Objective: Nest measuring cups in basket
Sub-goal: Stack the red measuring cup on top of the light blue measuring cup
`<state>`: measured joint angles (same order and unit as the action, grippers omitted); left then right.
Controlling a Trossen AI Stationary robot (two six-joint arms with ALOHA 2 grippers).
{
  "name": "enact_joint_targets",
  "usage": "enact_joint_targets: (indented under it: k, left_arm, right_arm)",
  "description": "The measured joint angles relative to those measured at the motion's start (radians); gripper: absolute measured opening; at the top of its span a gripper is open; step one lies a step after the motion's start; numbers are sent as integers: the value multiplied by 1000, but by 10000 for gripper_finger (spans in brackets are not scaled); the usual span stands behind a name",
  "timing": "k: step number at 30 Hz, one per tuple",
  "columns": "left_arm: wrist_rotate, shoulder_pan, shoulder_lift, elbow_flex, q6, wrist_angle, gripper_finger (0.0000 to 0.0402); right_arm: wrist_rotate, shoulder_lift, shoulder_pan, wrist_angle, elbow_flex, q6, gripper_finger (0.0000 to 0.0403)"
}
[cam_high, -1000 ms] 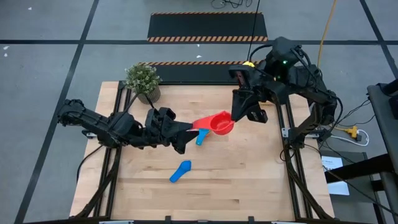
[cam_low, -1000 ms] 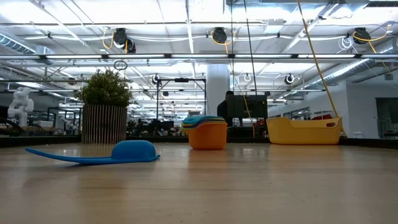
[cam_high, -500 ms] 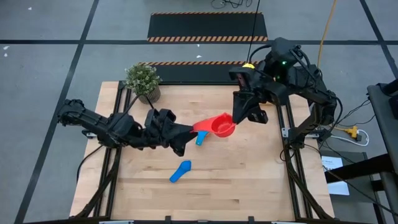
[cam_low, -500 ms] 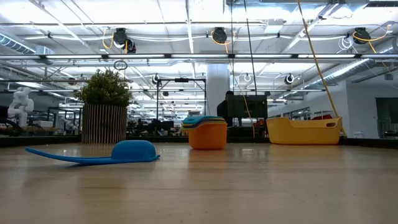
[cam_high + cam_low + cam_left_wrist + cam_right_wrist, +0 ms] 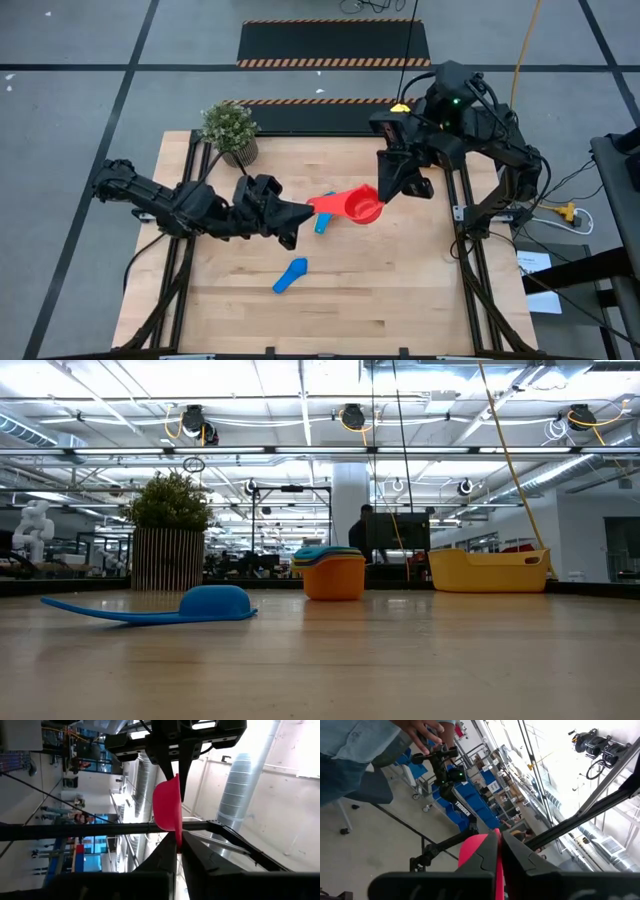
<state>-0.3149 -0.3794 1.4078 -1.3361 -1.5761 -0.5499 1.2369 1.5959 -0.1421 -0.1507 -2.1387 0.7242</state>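
Red measuring cup (image 5: 358, 207), smooth round plastic bowl, flat handle, held up between left gripper (image 5: 303, 212) and right gripper (image 5: 383, 188), both pinched tight on it.

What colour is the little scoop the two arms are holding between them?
Red. The measuring cup shows best in the high view, held up over the table.

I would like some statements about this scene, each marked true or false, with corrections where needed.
1. Both tools hold the red cup above the table. True: the left tool grips its handle, the right tool its rim.
2. A blue cup lies on the table, bowl down. True.
3. The plant stands inside the basket. False: it stands on the table's far left corner.
4. The stacked cups are in the basket. False: they stand beside it on the table.
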Motion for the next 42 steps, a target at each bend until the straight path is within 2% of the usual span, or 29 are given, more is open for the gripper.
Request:
enact_joint_targets:
  k: [4,10,21,32,42]
  left_arm:
    - [0,0,0,0,0,5,25]
    - [0,0,0,0,12,5,8]
    - [-15,0,0,0,29,6,7]
    - [-64,24,5,4,99,23,6]
    - [-69,62,3,3,236,15,6]
  right_arm:
    - [-1,0,0,0,0,-2,0]
    - [0,0,0,0,0,-16,5]
    - [-26,0,2,10,0,-222,76]
    - [-47,-1,2,12,0,-617,158]
    - [-226,-40,-4,2,0,-1033,219]
